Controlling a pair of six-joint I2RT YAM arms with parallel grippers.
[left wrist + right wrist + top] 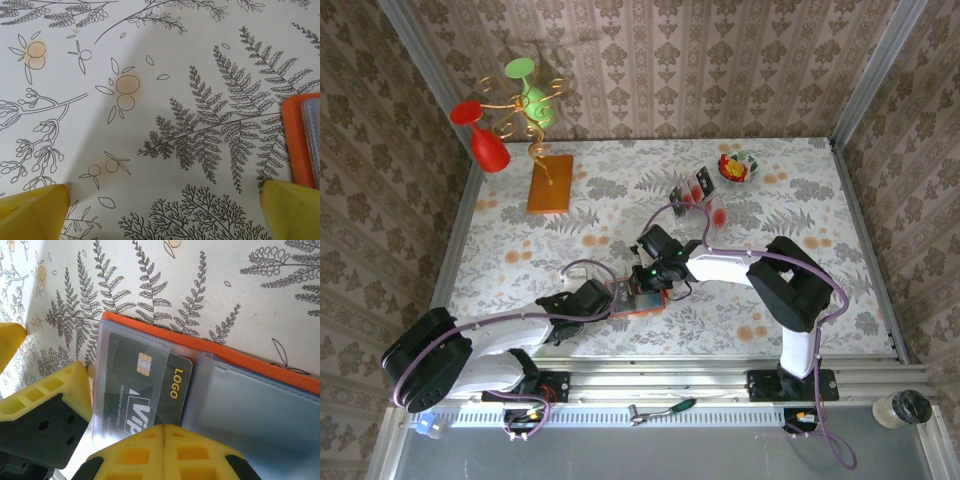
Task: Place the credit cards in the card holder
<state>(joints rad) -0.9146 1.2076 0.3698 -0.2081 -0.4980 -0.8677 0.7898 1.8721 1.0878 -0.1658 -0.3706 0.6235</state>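
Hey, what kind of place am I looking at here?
Probably a staged robot test booth, not a home: wallpapered panels box in a table with leaf-print cloth, the left arm and right arm are bolted to a metal rail, and a wire stand holds red and green glasses.

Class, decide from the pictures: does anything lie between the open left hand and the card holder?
Nothing visible does. In the left wrist view, patterned tablecloth alone lies between the left hand and the card holder, whose orange edge sits close by.
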